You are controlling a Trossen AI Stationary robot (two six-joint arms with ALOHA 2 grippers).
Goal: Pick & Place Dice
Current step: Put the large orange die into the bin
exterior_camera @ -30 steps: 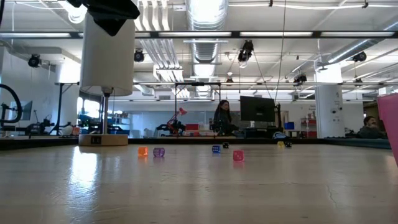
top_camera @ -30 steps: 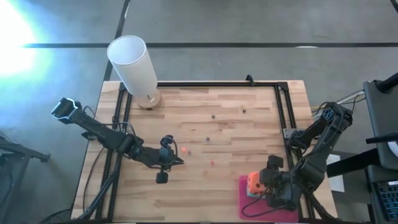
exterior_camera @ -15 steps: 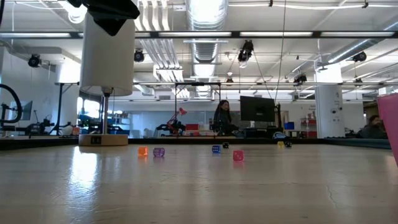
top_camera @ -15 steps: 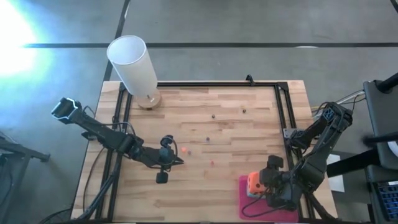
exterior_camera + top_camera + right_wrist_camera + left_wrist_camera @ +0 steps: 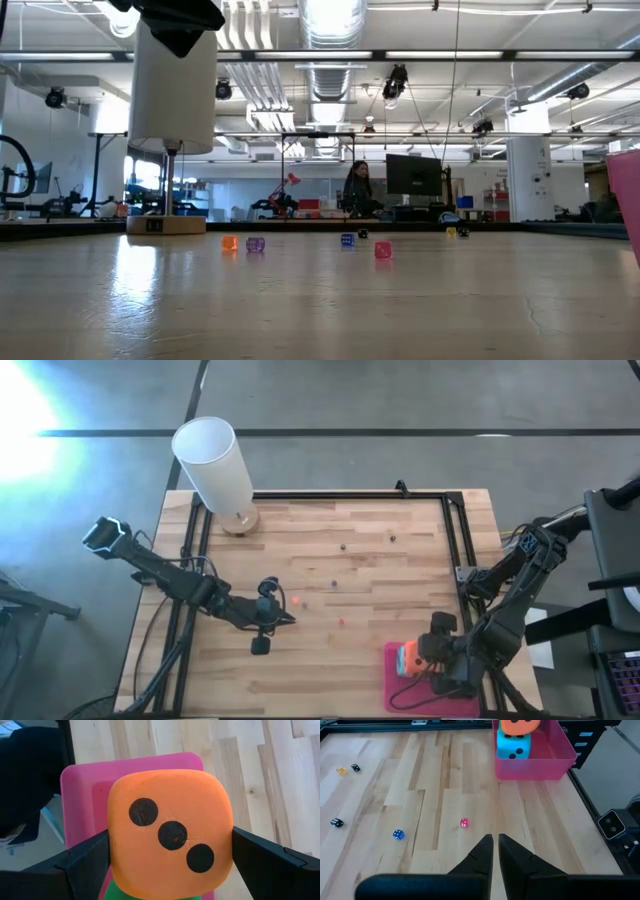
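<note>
My right hand (image 5: 170,865) grips the orange die (image 5: 171,833) across its sides, fingers spread wide, over the pink tray (image 5: 395,690) atop the teal die (image 5: 513,746), so I should lower it squarely before letting go; my left hand (image 5: 493,851) waits closed mid-surface.
</note>
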